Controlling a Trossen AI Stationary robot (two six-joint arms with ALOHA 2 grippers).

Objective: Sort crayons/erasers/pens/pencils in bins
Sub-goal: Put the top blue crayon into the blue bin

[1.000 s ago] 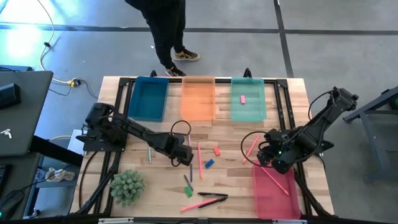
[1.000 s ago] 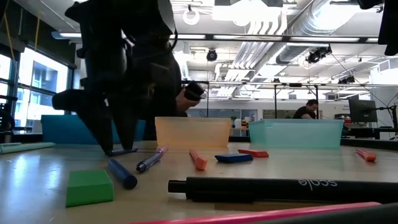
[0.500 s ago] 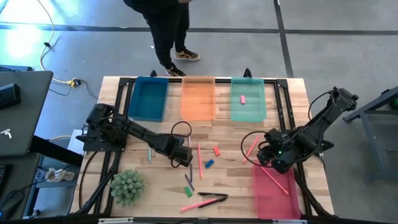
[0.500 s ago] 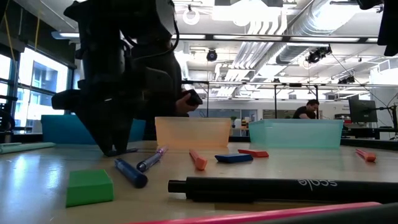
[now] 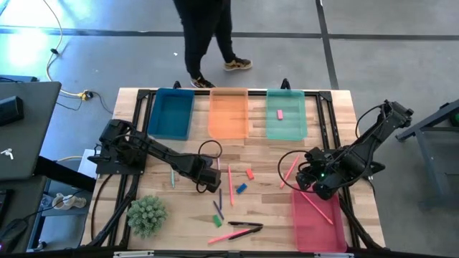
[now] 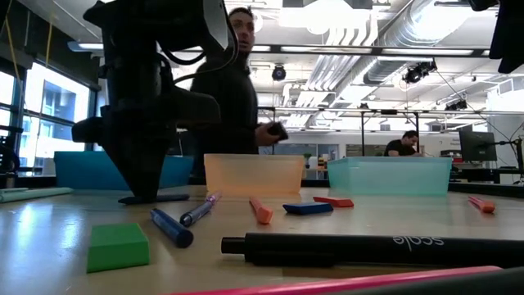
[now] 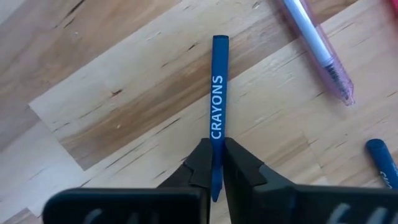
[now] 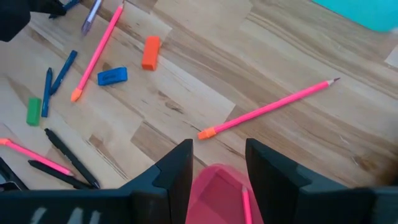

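Clamping a blue crayon between its fingertips, the left pincer sits low at the middle of the table, and the crayon's printed side faces up against the wood. From that pincer, a pink-and-clear pen lies close by on the table, and two more blue crayons rest toward 6 o'clock with the green eraser just past them. The blue eraser and the red-orange eraser lie toward 3 o'clock, slightly apart from each other. The right pincer hangs with its fingers spread over the far end of the red-pink bin, which holds a pink pencil; another pink pencil lies on the wood just beyond. At 12 o'clock stand the blue bin, orange bin and green bin in a row, the green one holding what looks like a small pink eraser. A person walks behind the table's far edge
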